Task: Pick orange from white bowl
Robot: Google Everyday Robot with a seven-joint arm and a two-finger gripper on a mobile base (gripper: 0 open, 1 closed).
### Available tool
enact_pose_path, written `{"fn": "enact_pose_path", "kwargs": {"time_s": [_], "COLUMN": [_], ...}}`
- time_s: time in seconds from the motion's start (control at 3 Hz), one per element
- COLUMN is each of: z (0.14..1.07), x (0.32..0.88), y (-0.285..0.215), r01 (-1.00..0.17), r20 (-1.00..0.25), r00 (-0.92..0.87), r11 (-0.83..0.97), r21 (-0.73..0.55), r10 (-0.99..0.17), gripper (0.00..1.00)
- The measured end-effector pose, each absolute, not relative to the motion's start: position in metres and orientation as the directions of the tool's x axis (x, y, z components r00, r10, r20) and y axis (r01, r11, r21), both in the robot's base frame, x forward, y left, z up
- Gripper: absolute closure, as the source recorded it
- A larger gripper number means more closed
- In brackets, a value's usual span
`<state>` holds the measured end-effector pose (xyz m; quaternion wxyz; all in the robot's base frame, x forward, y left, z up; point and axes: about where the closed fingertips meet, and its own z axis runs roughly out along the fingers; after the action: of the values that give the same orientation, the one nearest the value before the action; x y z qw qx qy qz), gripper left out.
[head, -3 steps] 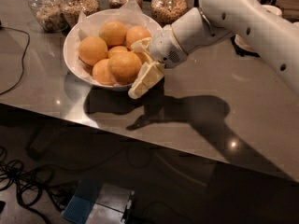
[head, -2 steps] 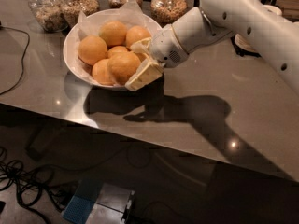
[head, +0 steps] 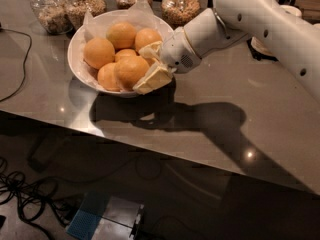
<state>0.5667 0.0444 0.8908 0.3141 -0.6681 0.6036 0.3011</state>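
The claw [head: 150, 64] is at the right rim of the bowl [head: 75, 59], fingers [head: 152, 79] closing, one high and one low over the right edge of the pile, pinching nothing yet. Count: one bowl, six oranges [head: 121, 35] showing, heaped on crinkled paper [head: 89, 20], far-left on the desk [head: 280, 119]; more may hide underneath. The near-right orange [head: 131, 70] is closest and looks to touch the low finger. Handling guess: firm, round, middling weight, waxy skin, so it can roll or squirt out from flat pads. Grip across its widest middle with a modest squeeze. The neighbours touch it, so expect them to shift. Four jars [head: 181, 4] line the far edge behind the bowl.
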Motion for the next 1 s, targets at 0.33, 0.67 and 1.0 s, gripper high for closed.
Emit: {"fn": "enact_pose_path", "kwargs": {"time_s": [0.33, 0.67, 1.0], "z": [0.891, 0.896, 0.909], "x": [0.567, 0.565, 0.564], "y": [0.045, 0.045, 0.050], "r01": [-0.996, -0.996, -0.994], "r20": [-0.781, -0.782, -0.802], "r00": [0.090, 0.090, 0.111], "r11": [-0.074, -0.074, -0.082], "r21": [-0.056, -0.057, -0.078], "r10": [-0.617, -0.617, -0.587], "gripper": [1.00, 1.00, 1.00]}}
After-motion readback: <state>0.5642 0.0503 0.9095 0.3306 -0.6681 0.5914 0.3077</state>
